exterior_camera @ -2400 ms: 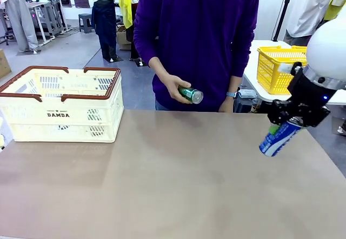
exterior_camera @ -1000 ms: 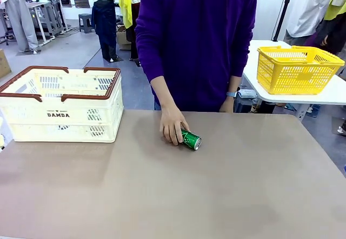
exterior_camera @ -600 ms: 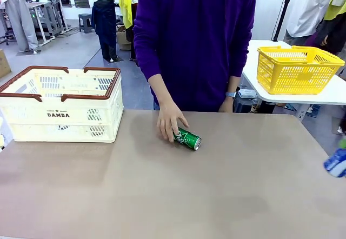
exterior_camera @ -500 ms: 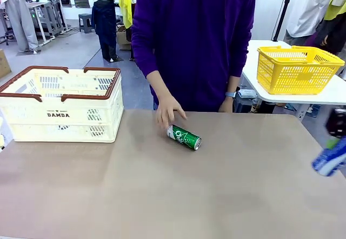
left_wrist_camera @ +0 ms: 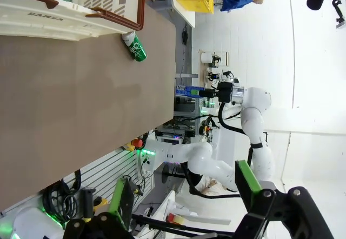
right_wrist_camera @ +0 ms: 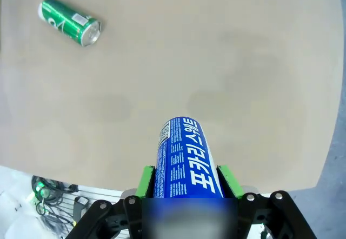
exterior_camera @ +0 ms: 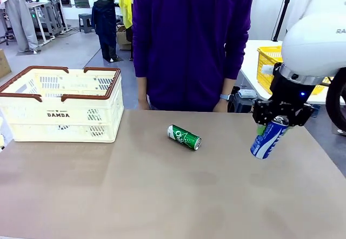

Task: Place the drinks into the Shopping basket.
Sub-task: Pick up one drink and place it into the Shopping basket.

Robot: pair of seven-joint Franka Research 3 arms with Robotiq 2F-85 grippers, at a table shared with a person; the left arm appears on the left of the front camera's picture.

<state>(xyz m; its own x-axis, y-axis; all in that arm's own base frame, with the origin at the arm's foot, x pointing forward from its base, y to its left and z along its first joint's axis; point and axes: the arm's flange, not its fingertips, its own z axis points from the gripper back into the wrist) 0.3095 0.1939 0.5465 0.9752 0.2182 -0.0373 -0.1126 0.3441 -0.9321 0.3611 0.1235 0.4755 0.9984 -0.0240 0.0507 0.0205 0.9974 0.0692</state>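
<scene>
The slim blue drink can with white lettering (exterior_camera: 268,139) is pinched between the two green pads of the right claw (exterior_camera: 272,128). The claw is closed on the can's upper part, just below its silver top. The can hangs tilted, its bottom end pointing down and toward the robot's left, clear of the brown desk (exterior_camera: 162,196) over its right side. In the right wrist view the blue can (right_wrist_camera: 186,158) runs straight out from the right claw (right_wrist_camera: 186,180), with a pad pressed against each side.

The slim green drink can with white markings (exterior_camera: 184,137) lies on its side near the middle of the desk, well apart from the right claw and to its left. Its silver top faces the robot's side and slightly right.

The large cream-white slotted Shopping basket with a dark brown rim (exterior_camera: 32,114) stands at the far left of the desk, well apart from both cans.

The left claw (left_wrist_camera: 184,182) has its jaws spread wide with nothing between them, far from the green can (left_wrist_camera: 134,46).

A person in a purple top (exterior_camera: 189,44) stands at the far edge.
</scene>
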